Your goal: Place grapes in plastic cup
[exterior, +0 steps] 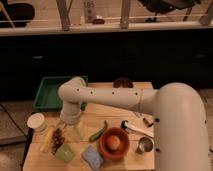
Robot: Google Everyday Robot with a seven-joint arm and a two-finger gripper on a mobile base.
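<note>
The dark purplish grapes (58, 139) lie at the front left of the wooden table (125, 112), right next to a yellow corn cob (47, 139). The small light-green plastic cup (64, 153) stands just in front of the grapes, near the table's front edge. My gripper (68, 131) hangs from the white arm (100, 97) near the grapes, well above the table. It does not touch them.
A white round container (36, 121) stands at the left edge. A green tray (50, 93) lies at the back left. A green pepper (98, 131), an orange bowl (114, 143), a blue sponge (92, 156) and a metal cup (145, 145) lie to the right.
</note>
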